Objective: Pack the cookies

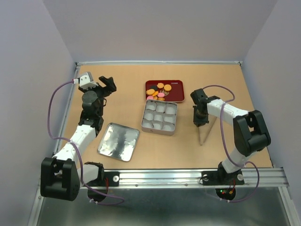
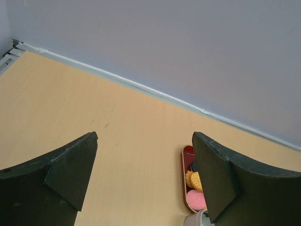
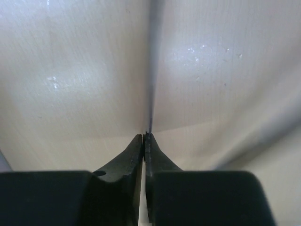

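Orange, yellow, pink and dark brown cookies (image 1: pixel 159 91) lie heaped in the red tray (image 1: pixel 178 84) near the desk's (image 1: pixel 235 94) far edge, left gripper (image 2: pixel 145 136) spread wide and empty, right gripper (image 3: pixel 145 135) pinched on a pair of thin grey tongs (image 1: pixel 201 135)

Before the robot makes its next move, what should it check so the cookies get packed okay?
1. Cookies waiting in the red tray: ok, they are piled there.
2. Silver tin uncovered: ok, its lid lies on the table to its left.
3. Tin compartments free: ok, none holds a cookie.
4. Left gripper open and empty: ok.
5. Right gripper closed on the thin grey tool: ok, jaws pinched together around it.
6. Tool held firmly enough to lift a cookie: cannot tell.
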`<state>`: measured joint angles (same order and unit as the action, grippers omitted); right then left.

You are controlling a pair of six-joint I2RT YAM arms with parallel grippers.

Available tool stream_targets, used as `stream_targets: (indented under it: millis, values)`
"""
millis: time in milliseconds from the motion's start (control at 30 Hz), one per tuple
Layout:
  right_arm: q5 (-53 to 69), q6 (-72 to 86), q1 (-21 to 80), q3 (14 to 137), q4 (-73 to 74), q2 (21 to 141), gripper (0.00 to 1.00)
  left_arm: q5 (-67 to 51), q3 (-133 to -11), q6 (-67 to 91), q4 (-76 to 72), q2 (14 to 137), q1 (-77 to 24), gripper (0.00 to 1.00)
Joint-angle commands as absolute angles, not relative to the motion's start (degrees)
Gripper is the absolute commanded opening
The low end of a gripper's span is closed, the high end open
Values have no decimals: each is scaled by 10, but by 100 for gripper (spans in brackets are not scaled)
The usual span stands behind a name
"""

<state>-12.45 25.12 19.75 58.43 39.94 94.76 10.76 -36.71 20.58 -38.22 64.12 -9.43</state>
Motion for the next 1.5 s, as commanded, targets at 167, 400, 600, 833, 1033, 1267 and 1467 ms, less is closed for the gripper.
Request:
stream_targets:
  millis: [167, 400, 600, 833, 1033, 1267, 1467]
  values:
    - [-141, 238, 197, 632, 389, 897, 0, -38, -383, 231, -391, 635, -111, 90]
    - [-53, 266, 197, 779, 432, 792, 0, -195, -439, 264, -366, 650, -160, 90]
    - [123, 323, 197, 890, 397, 760, 0, -306, -422, 333, -447, 677, -251, 92]
    - [313, 355, 198, 902, 298, 737, 0, -424, -290, 622, -933, 750, -268, 93]
    - [385, 410, 197, 811, 193, 692, 0, -469, -325, 785, -1194, 868, -285, 99]
    - [386, 447, 196, 714, 96, 657, 0, -443, -342, 772, -1194, 863, -318, 99]
    - [400, 518, 198, 632, -87, 635, 0, -406, -338, 778, -1195, 831, -323, 99]
